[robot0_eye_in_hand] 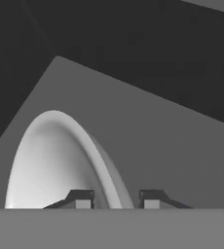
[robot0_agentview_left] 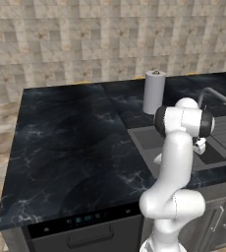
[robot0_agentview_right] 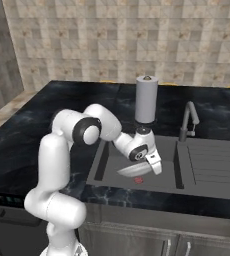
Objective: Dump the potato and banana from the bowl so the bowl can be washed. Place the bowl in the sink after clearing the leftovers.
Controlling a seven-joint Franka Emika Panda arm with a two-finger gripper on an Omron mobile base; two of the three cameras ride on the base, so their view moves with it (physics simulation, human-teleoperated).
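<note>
Your end effector [robot0_eye_in_hand: 116, 199] pinches the bowl [robot0_eye_in_hand: 55, 160] by its rim, tilted, low inside the sink [robot0_agentview_right: 137, 175], ready for setting down.

We see the sink [robot0_agentview_left: 149, 140] partly hidden behind the arm in the left base view, its drainboard cut off at the right edge. In the hand view, the bowl [robot0_eye_in_hand: 50, 160] is cut off at the bottom, its rim passing between the fingertips [robot0_eye_in_hand: 82, 198]; we cannot tell whether they touch it. A small red spot [robot0_agentview_right: 138, 180] under the bowl in the right base view is too small to identify.
</note>
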